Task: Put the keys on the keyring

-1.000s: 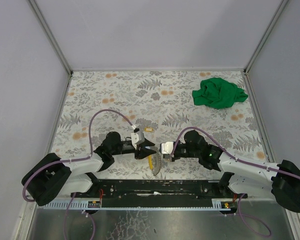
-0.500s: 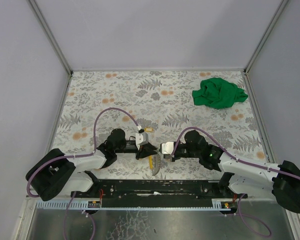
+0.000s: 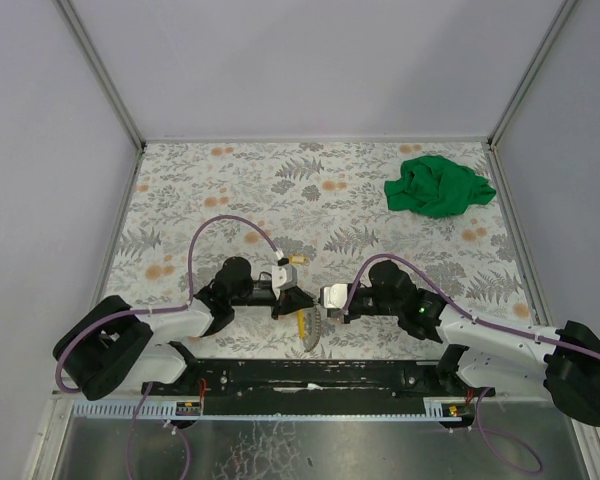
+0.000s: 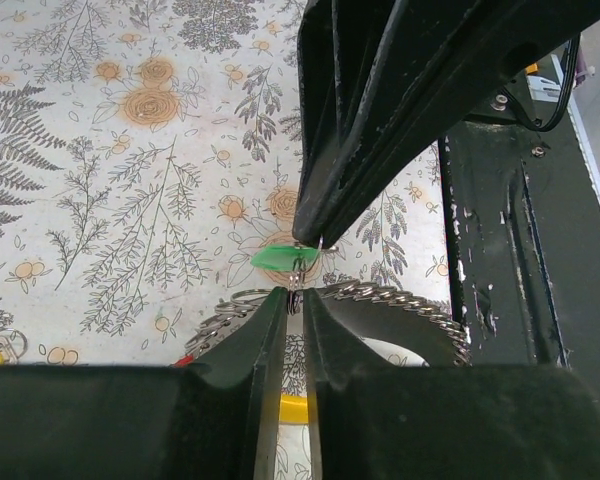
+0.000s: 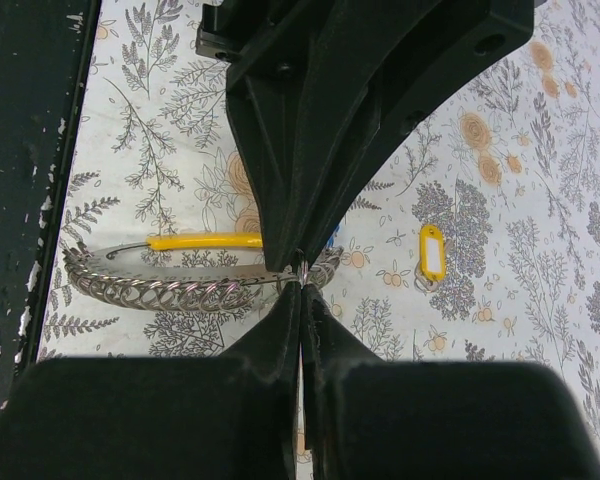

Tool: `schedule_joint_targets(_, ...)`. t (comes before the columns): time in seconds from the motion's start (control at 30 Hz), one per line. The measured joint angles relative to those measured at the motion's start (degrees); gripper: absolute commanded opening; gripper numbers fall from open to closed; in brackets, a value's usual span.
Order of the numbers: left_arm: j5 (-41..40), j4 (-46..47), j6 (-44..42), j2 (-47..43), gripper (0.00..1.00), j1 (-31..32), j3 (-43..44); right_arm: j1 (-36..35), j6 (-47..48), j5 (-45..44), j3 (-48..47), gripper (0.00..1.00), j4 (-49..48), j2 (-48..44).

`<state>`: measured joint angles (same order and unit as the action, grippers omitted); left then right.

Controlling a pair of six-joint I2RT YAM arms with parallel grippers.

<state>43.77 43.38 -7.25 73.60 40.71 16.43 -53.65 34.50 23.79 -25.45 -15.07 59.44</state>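
Keyring (image 5: 170,292) sits pinched by its wire in the pressed-together right end effector (image 5: 300,285). Just ahead of the left end effector (image 4: 293,298) lies the green key (image 4: 283,258); its fingers are nearly closed, grip unclear.

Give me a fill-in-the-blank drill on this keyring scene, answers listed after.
1. The green cloth lies in the table's far ___ corner.
2. The loose key tag lying flat on the table is ___.
3. The small tag just past the left gripper is ___.
4. The right gripper has its jaws ___.
Missing words: right; yellow; green; shut.
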Motion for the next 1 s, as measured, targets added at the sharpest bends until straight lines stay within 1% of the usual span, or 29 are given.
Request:
schedule_joint_targets(0.07,0.0,0.3,0.3,0.0,0.00,0.0,0.0,0.0,0.0,0.3,0.0,0.00,0.0,0.0)
schedule_joint_targets(0.1,0.0,0.4,0.5,0.1,0.00,0.0,0.0,0.0,0.0,0.5,0.0,0.00,0.0,0.0)
schedule_joint_targets(0.23,-0.5,0.9,1.9,0.1,0.00,0.0,0.0,0.0,0.0,0.7,-0.1,0.00,0.0,0.2)
schedule_joint_targets(0.37,-3.2,3.7,4.9,-0.4,0.00,0.0,-1.6,0.0,0.0,0.6,-0.1,0.00,-0.2,0.2)
schedule_joint_targets(0.73,-14.6,10.1,15.8,-7.5,0.00,0.1,-6.4,0.0,0.1,-0.8,-0.1,0.00,-3.0,0.3)
schedule_joint_targets(0.83,-17.1,12.9,19.6,-7.3,0.00,0.1,-7.4,-0.1,0.1,-0.9,-0.2,0.00,-4.6,1.1)
schedule_joint_targets(1.0,-20.9,18.7,25.5,-4.2,0.00,0.8,-9.2,-0.3,0.0,-1.6,-0.4,0.00,-5.5,3.1)
